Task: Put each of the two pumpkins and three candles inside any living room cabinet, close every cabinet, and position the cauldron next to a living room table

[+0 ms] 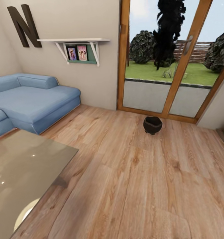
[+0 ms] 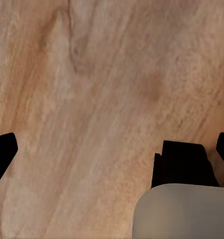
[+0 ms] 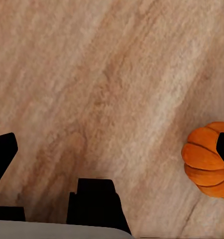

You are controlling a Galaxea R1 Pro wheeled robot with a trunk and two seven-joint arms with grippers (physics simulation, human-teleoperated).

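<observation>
Pumpkin (image 3: 209, 162) on wood floor (image 1: 141, 186) just beside right gripper (image 3: 112, 149) fingertip, nearest that arm; both grippers spread open, empty; cauldron (image 1: 152, 124) ahead by glass door (image 1: 165, 56)

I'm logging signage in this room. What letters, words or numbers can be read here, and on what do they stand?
"N": one large dark letter mounted on the beige wall above the blue sofa.
The two small pictures under the white wall shelf: any print is too small to read.
No other text.
</observation>
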